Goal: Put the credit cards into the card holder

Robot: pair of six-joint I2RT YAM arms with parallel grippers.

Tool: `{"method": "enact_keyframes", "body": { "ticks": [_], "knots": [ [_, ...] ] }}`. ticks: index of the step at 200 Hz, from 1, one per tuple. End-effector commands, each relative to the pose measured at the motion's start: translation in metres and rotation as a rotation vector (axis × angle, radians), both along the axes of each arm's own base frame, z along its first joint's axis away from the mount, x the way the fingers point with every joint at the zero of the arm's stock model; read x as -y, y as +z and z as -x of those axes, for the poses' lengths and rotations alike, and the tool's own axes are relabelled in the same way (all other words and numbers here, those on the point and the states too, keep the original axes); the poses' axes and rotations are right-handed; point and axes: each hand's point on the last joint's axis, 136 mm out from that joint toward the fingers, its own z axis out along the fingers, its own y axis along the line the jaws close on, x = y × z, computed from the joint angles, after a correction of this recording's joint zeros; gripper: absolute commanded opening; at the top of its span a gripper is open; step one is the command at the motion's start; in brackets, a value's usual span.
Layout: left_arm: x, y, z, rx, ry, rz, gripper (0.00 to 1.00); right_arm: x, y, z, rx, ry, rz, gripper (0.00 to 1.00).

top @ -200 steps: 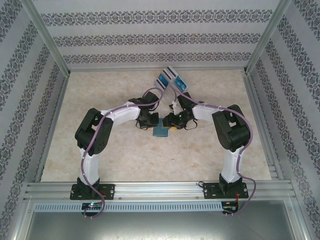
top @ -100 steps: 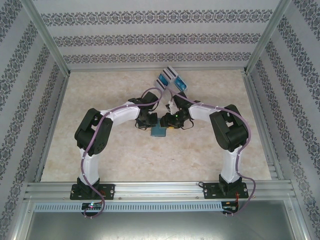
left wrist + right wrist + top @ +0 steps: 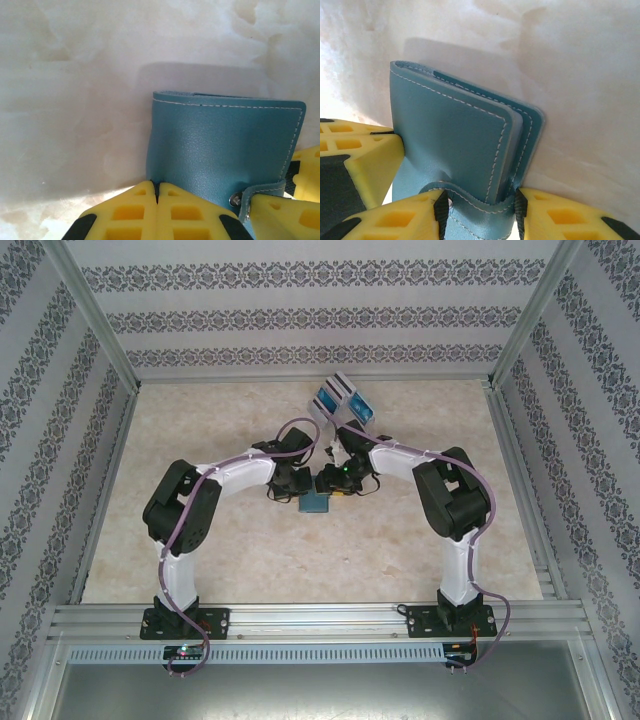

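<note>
1. Any print on the credit cards (image 3: 340, 400) is being left too small to read from above. They are being shown as a blue and grey-white cluster at the far edge of the table (image 3: 250, 560), close behind the right arm's hand.
2. The card holder (image 3: 317, 503) is being kept folded near the table's middle, between the two sets of fingers.
3. White stitching and a metal snap (image 3: 234, 200) on its strap are being shown by the left wrist view, details lost from above.
4. The left fingers (image 3: 157, 200) are being pressed tight together at the holder's lower corner; whether anything is pinched cannot be told.
5. The right fingers (image 3: 334, 484) are being clamped on the strap end of the card holder, one on each side. This is being shown by the right wrist view, along with the layered edges of the fold.
</note>
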Motion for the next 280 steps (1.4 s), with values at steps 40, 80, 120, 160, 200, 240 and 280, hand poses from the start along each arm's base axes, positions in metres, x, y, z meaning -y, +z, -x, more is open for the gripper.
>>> {"method": "enact_keyframes", "body": {
  "ticks": [40, 80, 120, 160, 200, 240, 280],
  "knots": [
    [0.07, -0.015, 0.028, -0.072, -0.093, 0.274, 0.0, -0.044, -0.057, 0.057, -0.111, 0.115, 0.037, 0.43],
    [0.064, -0.017, 0.03, -0.073, -0.097, 0.252, 0.0, -0.043, -0.038, 0.052, -0.108, 0.101, -0.02, 0.44],
    [0.069, -0.015, 0.026, -0.051, -0.087, 0.281, 0.0, -0.043, -0.036, 0.048, -0.111, 0.107, 0.05, 0.44],
    [0.072, -0.022, 0.028, -0.046, -0.081, 0.319, 0.0, -0.042, -0.05, 0.054, -0.136, 0.135, 0.181, 0.44],
    [0.072, -0.029, 0.034, -0.046, -0.081, 0.355, 0.0, -0.037, -0.054, 0.056, -0.137, 0.12, 0.259, 0.44],
    [0.074, -0.034, 0.038, -0.052, -0.083, 0.391, 0.0, -0.047, -0.051, 0.055, -0.144, 0.112, 0.275, 0.44],
    [0.074, -0.019, 0.036, -0.039, -0.12, 0.37, 0.0, -0.036, -0.031, 0.044, -0.128, 0.088, 0.223, 0.44]
  ]
}}
